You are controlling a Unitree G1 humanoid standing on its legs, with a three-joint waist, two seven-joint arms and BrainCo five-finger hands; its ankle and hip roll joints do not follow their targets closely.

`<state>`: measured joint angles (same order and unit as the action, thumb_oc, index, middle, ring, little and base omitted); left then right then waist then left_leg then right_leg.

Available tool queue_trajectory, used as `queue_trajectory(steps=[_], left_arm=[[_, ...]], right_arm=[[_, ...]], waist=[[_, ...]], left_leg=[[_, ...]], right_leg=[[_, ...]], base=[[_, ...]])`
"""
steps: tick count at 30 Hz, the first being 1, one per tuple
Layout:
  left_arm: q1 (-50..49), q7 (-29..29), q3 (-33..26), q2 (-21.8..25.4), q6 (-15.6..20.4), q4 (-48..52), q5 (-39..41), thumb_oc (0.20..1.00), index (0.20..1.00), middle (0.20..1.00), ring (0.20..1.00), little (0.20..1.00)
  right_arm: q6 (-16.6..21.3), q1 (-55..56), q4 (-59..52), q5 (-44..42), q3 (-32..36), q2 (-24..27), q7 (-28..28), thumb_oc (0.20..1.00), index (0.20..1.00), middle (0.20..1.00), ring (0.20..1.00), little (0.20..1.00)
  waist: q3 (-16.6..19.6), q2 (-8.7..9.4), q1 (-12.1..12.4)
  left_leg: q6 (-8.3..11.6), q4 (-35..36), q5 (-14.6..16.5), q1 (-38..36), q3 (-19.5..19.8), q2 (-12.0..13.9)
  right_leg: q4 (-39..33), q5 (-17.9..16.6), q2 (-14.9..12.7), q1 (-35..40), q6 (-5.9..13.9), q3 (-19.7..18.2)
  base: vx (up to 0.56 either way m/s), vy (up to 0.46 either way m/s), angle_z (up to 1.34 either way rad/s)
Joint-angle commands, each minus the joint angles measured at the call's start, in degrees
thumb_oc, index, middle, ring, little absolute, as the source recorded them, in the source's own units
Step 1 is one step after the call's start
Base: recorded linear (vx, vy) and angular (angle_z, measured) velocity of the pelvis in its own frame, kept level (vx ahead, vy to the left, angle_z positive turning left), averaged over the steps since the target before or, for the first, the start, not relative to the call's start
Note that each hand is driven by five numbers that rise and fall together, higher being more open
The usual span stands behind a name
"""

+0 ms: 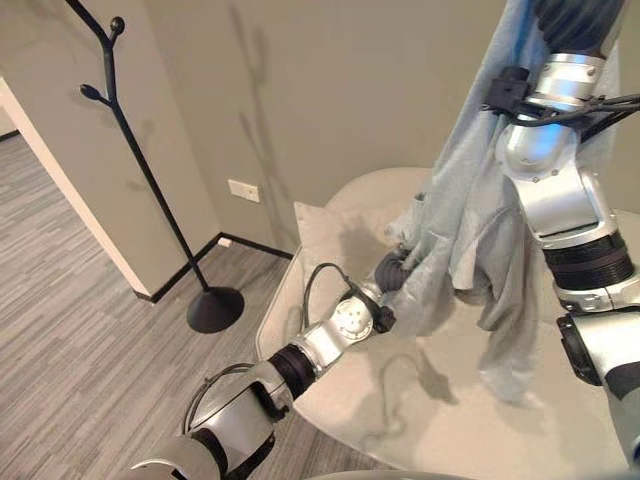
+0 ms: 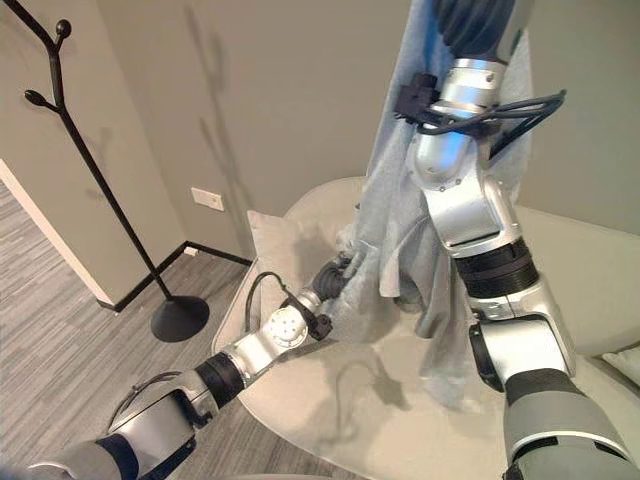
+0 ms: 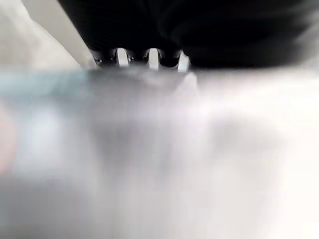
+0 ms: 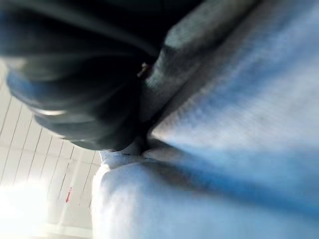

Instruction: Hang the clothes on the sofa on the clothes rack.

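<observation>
A light blue-grey garment (image 1: 470,220) hangs in long folds above the beige sofa (image 1: 450,420). It hangs from my right hand (image 1: 575,20), raised high at the upper right, and the right wrist view shows the cloth (image 4: 224,124) bunched tight against the hand's dark cover (image 4: 75,74). My left hand (image 1: 393,270) reaches up from the lower left into the garment's lower folds, its dark cover against the cloth. The black clothes rack (image 1: 140,160) stands on the floor to the left, well apart from both hands.
The rack's round base (image 1: 215,308) sits near the wall corner, with grey plank floor (image 1: 80,300) around it. A pale cushion (image 1: 320,235) leans at the sofa's left end. A wall socket (image 1: 243,190) is low on the wall behind.
</observation>
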<state>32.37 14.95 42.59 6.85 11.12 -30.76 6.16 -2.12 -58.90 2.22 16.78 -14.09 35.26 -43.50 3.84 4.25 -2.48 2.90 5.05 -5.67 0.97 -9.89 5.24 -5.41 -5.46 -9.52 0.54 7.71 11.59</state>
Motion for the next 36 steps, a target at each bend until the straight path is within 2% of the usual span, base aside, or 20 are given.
queue_trajectory(steps=[1,6,9,10,12,14,17,18,21,23,24,26,27,28,29,30,31,32,34,36], left_arm=[[0.12,0.04,-2.77,2.41,1.14,2.47,3.31,0.2,0.2,0.2,0.2,0.2],[-5.97,-0.1,-10.57,8.97,1.08,12.94,3.28,0.2,0.2,0.2,0.2,0.2],[-11.29,0.56,-18.58,13.34,1.71,20.49,2.82,0.2,0.2,0.2,0.2,0.2],[-15.42,1.25,-24.22,15.88,1.71,25.83,1.47,0.2,0.2,0.2,0.2,0.2],[-17.41,1.62,-27.16,17.03,1.62,28.92,0.27,0.2,0.2,0.2,0.2,0.2],[-20.97,3.56,-35.86,19.58,2.39,35.38,-4.77,0.2,0.2,0.2,0.2,0.2],[-24.09,4.84,-41.6,20.88,2.28,40.27,-8.66,0.2,0.2,0.2,0.2,0.2],[-26.89,6.32,-47.72,21.84,2.29,45.07,-13.13,0.2,0.2,0.2,0.2,0.2],[-28.32,8.08,-52.46,22.18,2.42,48.24,-16.64,0.2,0.2,0.2,0.2,0.2],[-28.61,9.98,-55.32,21.89,2.59,50.2,-18.86,0.2,0.2,0.2,0.2,0.2],[-29.26,11.13,-57.46,21.5,2.96,51.56,-20.44,0.2,0.2,0.2,0.2,0.2],[-30.29,11.53,-58.68,21.18,3.14,52.44,-21.04,0.2,0.2,0.2,0.2,0.2],[-31.45,12.46,-60.29,21.03,3.74,53.03,-21.85,0.2,0.2,0.2,0.2,0.2],[-31.65,12.53,-60.38,21.0,3.8,53.11,-21.93,0.2,0.2,0.2,0.2,0.2],[-32.12,13.74,-61.24,21.05,4.07,53.07,-22.68,0.2,0.2,0.2,0.2,0.2],[-32.21,13.9,-61.17,21.08,4.15,53.01,-22.76,0.2,0.2,0.2,0.2,0.2],[-31.86,15.52,-61.61,20.98,4.17,52.85,-23.28,0.2,0.2,0.2,0.2,0.2],[-31.83,15.74,-61.47,21.04,4.22,52.73,-23.4,0.2,0.2,0.2,0.2,0.2],[-30.27,18.57,-60.68,21.21,3.97,52.24,-25.4,0.2,0.2,0.2,0.2,0.2],[-29.66,19.47,-60.02,21.44,3.73,51.63,-26.58,0.2,0.2,0.2,0.2,0.2]], right_arm=[[-0.81,-11.17,2.4,2.43,3.42,5.01,-0.5,0.2,0.2,0.2,0.2,0.2],[-0.71,-8.26,0.68,4.3,5.43,7.99,0.79,0.2,0.2,0.2,0.2,0.2],[0.46,-2.83,-3.24,5.85,8.04,8.86,2.8,0.2,0.2,0.2,0.2,0.2],[1.63,1.53,-6.6,7.06,9.74,8.78,5.01,0.2,0.2,0.2,0.2,0.2],[2.22,3.95,-8.76,7.67,10.68,8.59,6.31,0.2,0.2,0.2,0.2,0.2],[4.83,9.35,-13.52,8.22,12.79,7.88,8.93,0.2,0.2,0.2,0.2,0.2],[7.01,12.47,-17.31,7.66,13.97,6.6,10.87,0.2,0.2,0.2,0.2,0.2],[8.9,14.83,-20.59,7.24,14.96,5.86,12.79,0.2,0.2,0.2,0.2,0.2],[10.22,17.11,-23.87,7.65,16.49,5.1,13.93,0.2,0.2,0.2,0.2,0.2],[10.6,19.0,-25.81,8.99,17.8,5.08,14.44,0.2,0.2,0.2,0.2,0.2],[10.51,19.5,-26.89,10.36,17.82,5.46,14.42,0.2,0.2,0.2,0.2,0.2],[10.28,20.1,-27.48,10.91,17.62,5.45,14.71,0.2,0.2,0.2,0.2,0.2],[10.41,20.99,-28.11,11.63,17.67,5.57,14.56,0.2,0.2,0.2,0.2,0.2],[10.4,21.12,-28.26,11.71,17.65,5.43,14.57,0.2,0.2,0.2,0.2,0.2],[10.34,22.07,-28.94,13.26,17.64,5.96,14.67,0.2,0.2,0.2,0.2,0.2],[10.28,22.27,-29.12,13.44,17.66,5.85,14.68,0.2,0.2,0.2,0.2,0.2],[9.76,23.2,-29.6,15.43,18.03,6.34,14.16,0.2,0.2,0.2,0.2,0.2],[9.7,23.39,-29.73,15.65,18.07,6.27,14.06,0.2,0.2,0.2,0.2,0.2],[8.58,26.43,-30.39,18.9,18.83,5.64,12.16,0.2,0.2,0.2,0.2,0.2],[8.12,27.16,-30.39,20.17,19.07,5.51,11.22,0.2,0.2,0.2,0.2,0.2]], waist=[[2.13,0.62,2.73],[1.82,0.29,3.69],[1.38,-0.1,4.95],[1.21,-0.3,5.47],[1.19,-0.4,5.65],[0.51,-0.69,7.04],[0.45,-0.56,7.68],[0.12,-0.67,8.64],[-1.2,-0.85,9.67],[-2.39,-0.89,9.72],[-2.64,-0.85,9.5],[-2.73,-0.85,9.46],[-2.87,-0.6,9.4],[-2.93,-0.58,9.36],[-3.2,-0.16,9.07],[-3.25,-0.23,9.04],[-3.33,0.11,8.67],[-3.41,-0.02,8.61],[-2.94,-0.79,7.82],[-2.73,-1.07,8.1]], left_leg=[[2.37,-0.05,2.95,1.13,2.41,3.39],[2.74,-0.05,2.34,1.35,3.11,3.86],[3.18,-0.05,1.65,1.81,3.76,4.42],[3.67,-0.05,0.92,2.15,4.47,4.97],[3.99,-0.05,0.51,2.45,4.92,5.32],[4.87,-0.05,-0.76,3.48,6.17,6.14],[5.54,-0.05,-1.65,4.44,7.34,6.81],[6.45,-0.05,-2.28,5.38,8.35,7.67],[7.46,-0.05,-4.15,7.65,8.92,8.13],[7.17,-0.05,-5.67,9.94,7.82,8.08],[6.64,-0.4,-4.7,8.85,5.17,8.85],[6.28,-0.53,-4.41,7.77,4.61,8.99],[6.46,-1.71,-2.54,5.78,5.51,10.04],[6.42,-2.04,-2.32,5.79,5.5,10.0],[6.69,-4.12,-1.01,4.19,7.33,12.57],[6.76,-4.56,-0.7,4.27,7.49,12.66],[6.88,-5.83,-2.09,3.19,9.23,16.6],[7.0,-5.81,-2.17,3.16,9.45,16.78],[8.4,-4.24,-7.02,1.69,12.01,21.17],[9.28,-3.85,-7.46,1.63,13.39,21.19]], right_leg=[[1.09,3.27,-0.23,2.0,0.88,-1.04],[1.36,3.84,0.52,2.38,0.49,-0.49],[1.74,4.57,1.19,2.68,0.15,0.24],[1.96,5.04,1.86,2.85,-0.25,0.83],[1.91,5.3,2.27,3.02,-0.48,1.28],[1.49,5.97,3.52,3.3,-1.04,2.19],[0.87,6.16,4.56,3.45,-1.44,2.81],[0.52,6.82,5.56,3.37,-1.71,3.33],[0.42,6.99,5.85,2.8,-1.79,4.21],[0.41,6.53,5.3,2.27,-1.71,6.11],[0.42,6.31,4.38,2.07,-1.44,7.3],[0.42,5.44,3.66,1.89,-1.21,7.54],[0.53,4.17,2.1,1.33,-0.77,7.24],[0.5,4.05,2.05,1.43,-0.69,7.16],[0.61,3.32,0.2,0.95,0.02,6.52],[0.58,3.28,0.29,1.14,0.09,6.55],[0.85,2.97,-1.86,0.8,1.13,6.33],[1.0,3.04,-1.69,0.89,1.16,6.45],[2.0,3.53,-3.71,1.52,2.87,6.43],[2.24,3.59,-4.35,1.94,3.43,6.42]], base=[[-0.01,-0.053,0.01],[-0.02,-0.054,0.03],[-0.05,-0.071,0.15],[-0.08,-0.094,0.19],[-0.07,-0.078,0.17],[-0.09,-0.088,0.21],[-0.07,-0.088,0.2],[-0.12,-0.082,0.22],[-0.14,-0.042,0.19],[-0.18,0.052,0.4],[-0.12,0.094,0.44],[-0.06,0.155,0.45],[-0.03,0.172,0.47],[-0.03,0.27,0.12],[-0.01,0.156,0.05],[0.01,0.382,-0.09],[0.01,0.227,-0.02],[0.04,0.34,-0.14],[0.11,0.406,0.11],[0.13,0.426,-0.02]])
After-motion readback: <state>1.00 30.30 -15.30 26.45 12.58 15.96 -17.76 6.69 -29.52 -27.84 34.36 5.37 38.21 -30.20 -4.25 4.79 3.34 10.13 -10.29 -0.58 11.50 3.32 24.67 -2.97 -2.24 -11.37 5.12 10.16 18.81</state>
